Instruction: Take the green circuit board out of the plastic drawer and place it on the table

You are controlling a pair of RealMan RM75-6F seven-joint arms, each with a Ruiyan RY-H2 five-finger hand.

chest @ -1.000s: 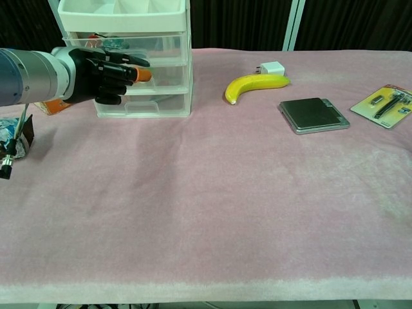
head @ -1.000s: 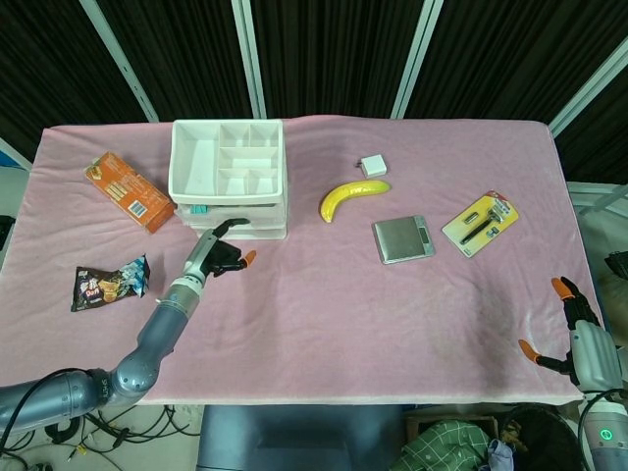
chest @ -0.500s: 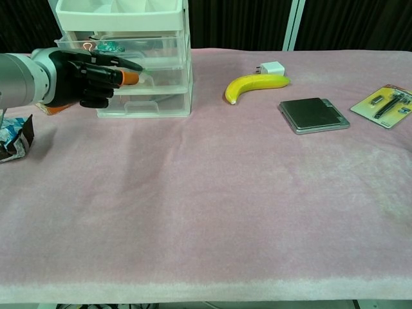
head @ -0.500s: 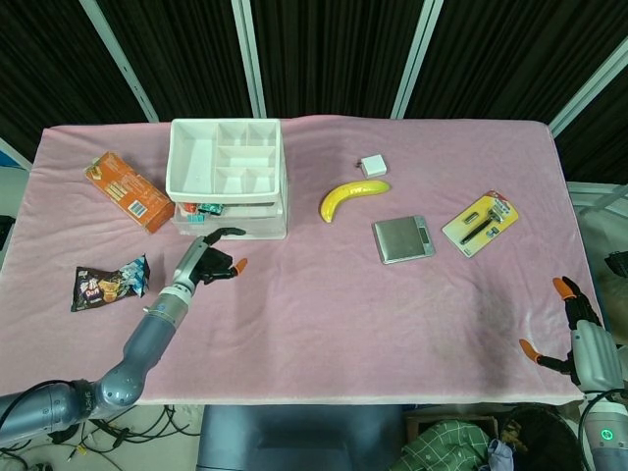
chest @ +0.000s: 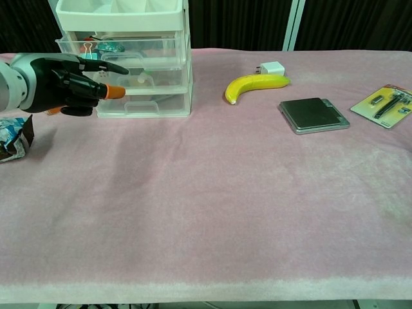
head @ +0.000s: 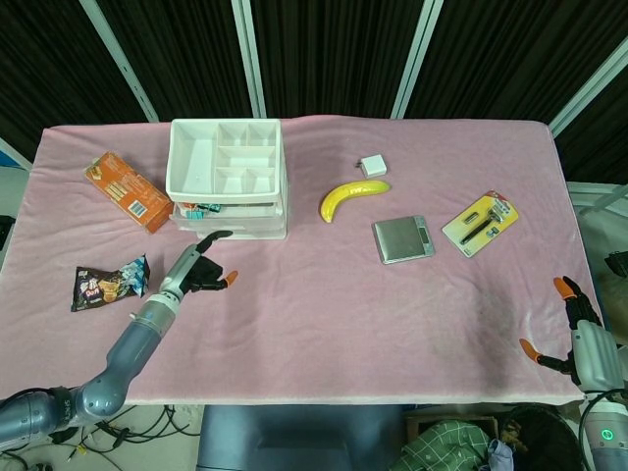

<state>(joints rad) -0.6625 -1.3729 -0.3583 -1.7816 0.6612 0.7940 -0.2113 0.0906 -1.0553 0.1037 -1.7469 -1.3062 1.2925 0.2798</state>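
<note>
The green circuit board shows only as a small teal-green patch behind the clear front of the top drawer of the plastic drawer, a white-framed boxy unit with translucent fronts; its outline is too blurred to read. The left hand, black with orange fingertips, hovers just near-left of the unit, fingers loosely spread, holding nothing. The right hand hovers spread at the table's near right edge.
</note>
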